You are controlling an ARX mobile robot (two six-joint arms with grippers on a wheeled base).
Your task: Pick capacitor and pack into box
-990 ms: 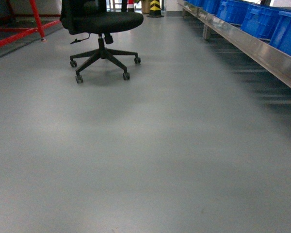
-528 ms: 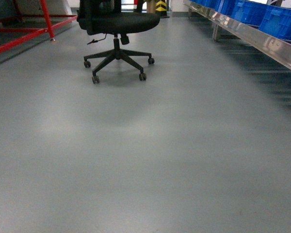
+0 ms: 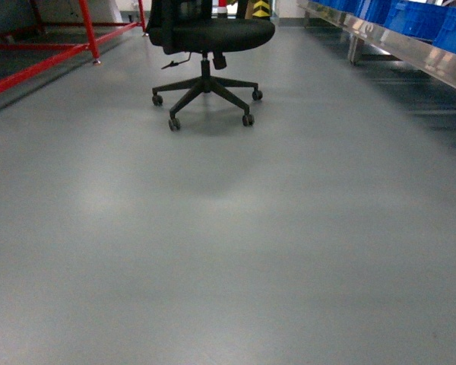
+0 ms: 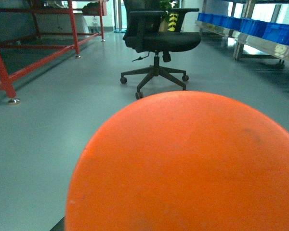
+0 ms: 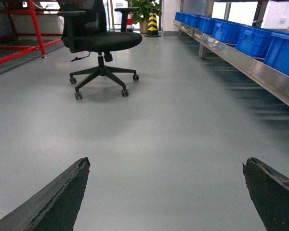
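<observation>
The capacitor [image 4: 183, 163] fills the near part of the left wrist view as a bright orange mass, so it seems picked and carried, though the left end effector itself is out of view and its grip cannot be told. The right end effector [image 5: 166, 195] is spread wide and empty above the grey floor [image 3: 228, 251]. The box appears nowhere; packing remains. An office chair [image 3: 209, 46] stands far ahead, blue bins [image 5: 260, 41] far right. No readable writing.

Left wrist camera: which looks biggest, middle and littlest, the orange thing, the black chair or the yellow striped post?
1. Orange thing, though it's right against the lens.
2. Black chair.
3. Yellow striped post, far off and partly hidden.
</observation>
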